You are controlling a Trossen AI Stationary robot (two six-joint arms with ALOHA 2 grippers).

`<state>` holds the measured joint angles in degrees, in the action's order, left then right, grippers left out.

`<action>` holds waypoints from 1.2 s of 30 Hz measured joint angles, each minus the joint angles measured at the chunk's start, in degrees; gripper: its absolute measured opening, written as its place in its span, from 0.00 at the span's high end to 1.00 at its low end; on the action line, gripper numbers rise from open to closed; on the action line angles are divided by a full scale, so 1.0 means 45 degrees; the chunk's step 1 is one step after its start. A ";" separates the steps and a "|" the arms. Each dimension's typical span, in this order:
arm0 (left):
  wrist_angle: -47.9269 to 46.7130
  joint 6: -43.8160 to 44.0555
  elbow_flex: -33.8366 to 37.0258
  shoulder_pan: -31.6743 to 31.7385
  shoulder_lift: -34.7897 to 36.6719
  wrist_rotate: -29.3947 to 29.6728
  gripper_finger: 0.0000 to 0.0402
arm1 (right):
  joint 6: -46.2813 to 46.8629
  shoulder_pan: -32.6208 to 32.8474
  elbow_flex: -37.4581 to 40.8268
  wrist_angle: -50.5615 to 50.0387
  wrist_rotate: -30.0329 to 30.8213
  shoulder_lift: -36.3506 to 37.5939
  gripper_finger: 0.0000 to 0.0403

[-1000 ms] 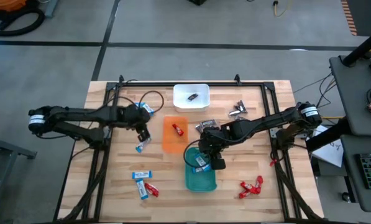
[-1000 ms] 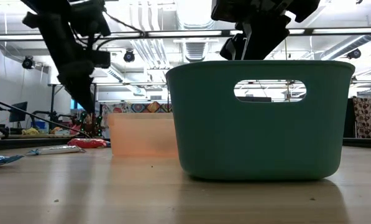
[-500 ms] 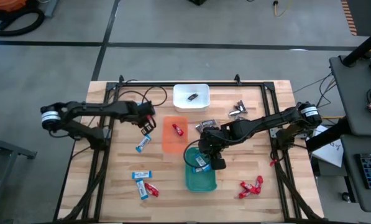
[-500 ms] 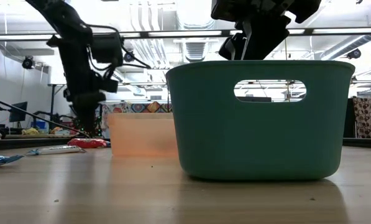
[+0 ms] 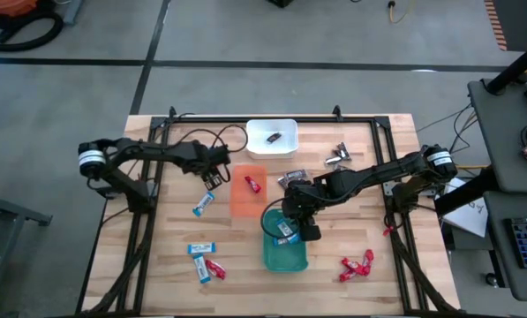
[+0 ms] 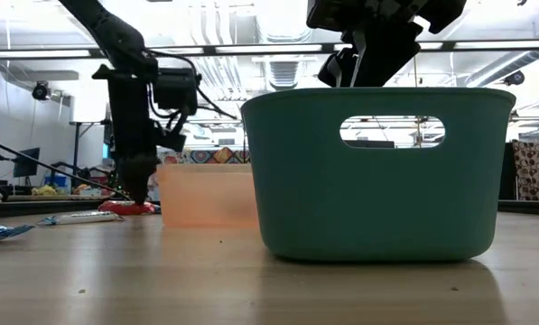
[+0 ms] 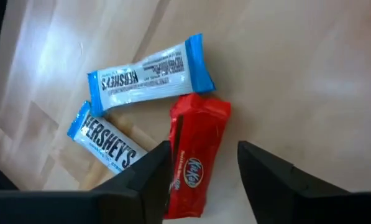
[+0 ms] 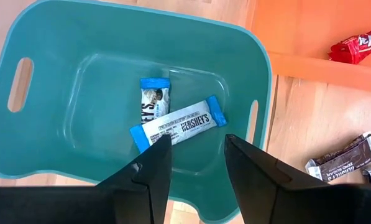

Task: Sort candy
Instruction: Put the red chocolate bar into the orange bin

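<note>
A red candy (image 7: 197,140) lies flat on the wooden table, left of the orange tray (image 5: 241,208). Two blue-and-white candies (image 7: 151,74) (image 7: 107,143) lie beside it. My left gripper (image 7: 204,155) stands open over the red candy, one finger on each side of it. In the low view the left gripper (image 6: 135,194) reaches down to the red candy (image 6: 125,208). My right gripper (image 8: 196,146) hangs open above the teal tray (image 8: 141,15) with nothing between its fingers. Two blue-and-white candies (image 8: 182,124) lie in that tray. My left gripper points steeply down with its fingers astride the red candy's nearer end (image 7: 191,180), lying across it. Whether a finger (image 7: 154,168) touches the wrapper I cannot tell. The candy lies flat on the table.
The orange tray holds a red candy (image 5: 252,184). The white tray (image 5: 272,125) at the far edge holds a dark candy (image 5: 273,138). Dark and silver candies (image 5: 338,156) lie at the far right, red ones (image 5: 356,265) at the near right, more candies (image 5: 203,204) (image 5: 201,249) at the near left.
My left gripper has swung toward the orange tray, a little toward the table's far edge, and has sunk until its fingertips stand at the red candy on the table. The candies have not moved.
</note>
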<state>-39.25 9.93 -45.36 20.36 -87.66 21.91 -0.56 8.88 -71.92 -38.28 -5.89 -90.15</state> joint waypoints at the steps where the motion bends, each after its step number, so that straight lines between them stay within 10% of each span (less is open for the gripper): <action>1: 0.0005 0.0036 0.0000 0.0000 -0.0137 0.0021 0.57 | -0.0001 0.0000 0.0000 0.0000 -0.0004 0.0000 0.65; 22: 0.0152 -0.0111 0.0039 0.0191 -0.0924 0.1153 0.56 | 0.0474 -0.0005 0.0005 0.0216 0.0000 0.0000 0.64; 36: 0.0349 -0.0430 0.0018 0.0544 -0.1292 0.0578 0.79 | 0.0782 -0.0005 0.0005 0.0238 -0.0005 0.0000 0.65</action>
<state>-37.68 8.00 -45.29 22.81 -93.47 24.51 2.96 8.86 -71.90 -37.21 -5.91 -90.15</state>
